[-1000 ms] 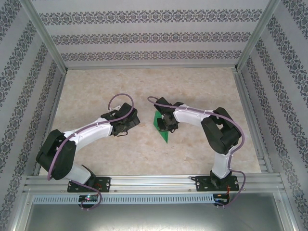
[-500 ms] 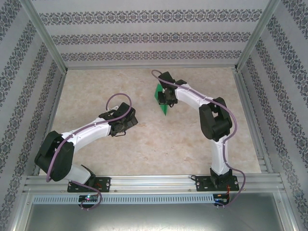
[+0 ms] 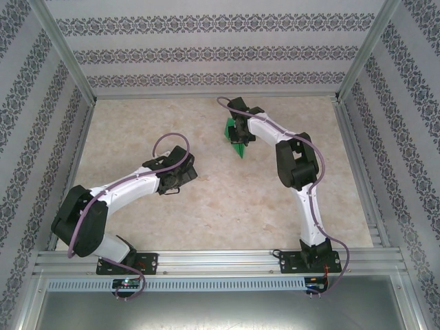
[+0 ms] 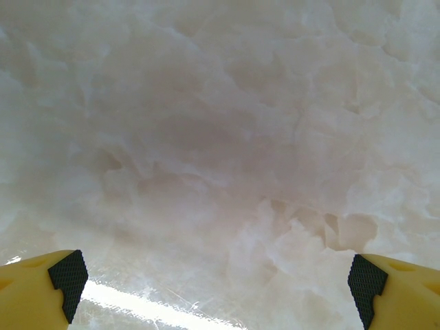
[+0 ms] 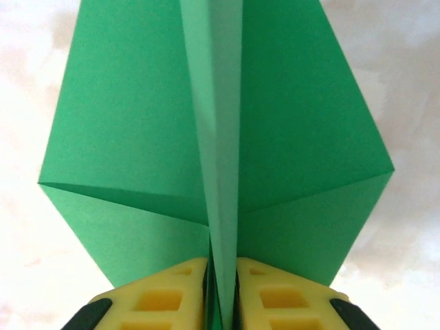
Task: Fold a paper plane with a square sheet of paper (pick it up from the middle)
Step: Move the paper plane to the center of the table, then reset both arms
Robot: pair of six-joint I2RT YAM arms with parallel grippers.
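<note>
Right gripper (image 5: 222,278) pinched narrow on the centre keel of the paper plane (image 5: 130,137), at the far middle of the table (image 3: 206,213); left gripper (image 4: 216,278) spread wide and empty. Risk: gripped only at the keel's end, the plane could slip free or splay its wings.

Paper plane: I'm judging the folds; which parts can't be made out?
- Right wrist view: far end of the paper plane cut off by the top edge.
- Right wrist view: keel base hidden between the fingers of the right gripper.
- Top external view: creases too small, partly under the gripper.
</note>
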